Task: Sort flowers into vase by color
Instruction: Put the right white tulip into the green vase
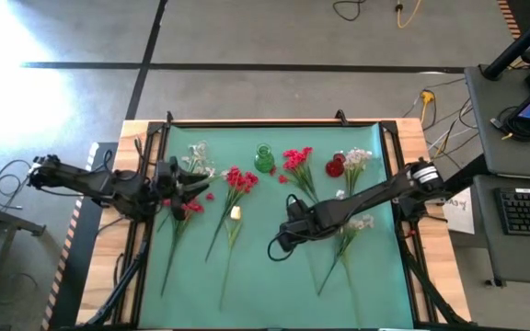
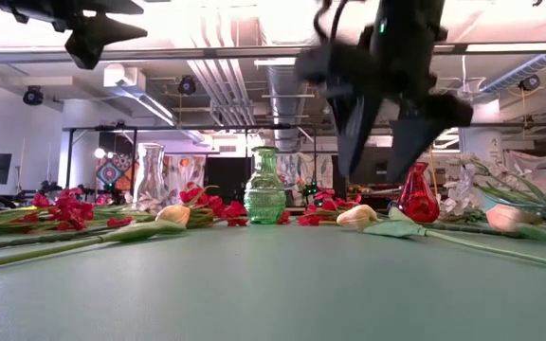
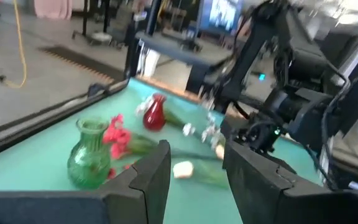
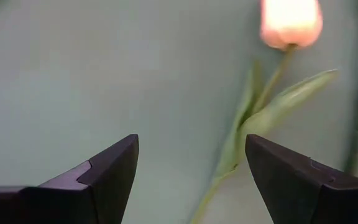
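2 arms are out over the green mat (image 1: 375,276), and the right gripper (image 4: 191,180) hovers wide open and empty beside the cream-yellow tulip (image 4: 289,22), so the next move likely calls for sliding across to straddle its stem (image 4: 272,78) before closing, left gripper (image 3: 194,177) part-open, empty, aloft.

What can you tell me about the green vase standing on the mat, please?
The green vase is a small bottle of clear green, glass-looking material, with a round ribbed belly, a narrow neck and a flared rim. It stands upright near the far edge of the teal mat, apparently empty, between the clear and red vases. Red blooms lie close beside it; neither gripper touches it.
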Controlling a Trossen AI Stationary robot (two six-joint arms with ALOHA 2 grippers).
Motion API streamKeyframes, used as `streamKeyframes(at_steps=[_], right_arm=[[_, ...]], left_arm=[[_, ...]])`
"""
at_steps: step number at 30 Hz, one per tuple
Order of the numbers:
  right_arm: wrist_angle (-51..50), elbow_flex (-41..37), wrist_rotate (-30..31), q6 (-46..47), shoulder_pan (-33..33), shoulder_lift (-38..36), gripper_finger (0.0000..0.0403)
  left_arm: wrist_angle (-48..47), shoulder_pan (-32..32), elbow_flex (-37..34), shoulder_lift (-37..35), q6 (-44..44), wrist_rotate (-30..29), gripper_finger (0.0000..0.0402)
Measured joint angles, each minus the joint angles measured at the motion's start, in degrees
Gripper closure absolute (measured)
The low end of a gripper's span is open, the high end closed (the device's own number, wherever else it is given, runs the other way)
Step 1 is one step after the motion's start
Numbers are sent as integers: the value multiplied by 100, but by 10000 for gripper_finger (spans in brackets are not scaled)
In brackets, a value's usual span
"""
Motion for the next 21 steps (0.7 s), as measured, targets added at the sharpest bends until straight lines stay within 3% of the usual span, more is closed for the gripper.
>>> streamKeyframes(at_steps=[10,21], right_arm=[[-377,-4,-160,-74,-260,511,123],[-426,-4,-326,-212,-296,740,251]], left_arm=[[-268,0,191,262,-12,-2,263],[-247,0,201,619,-12,-53,263]])
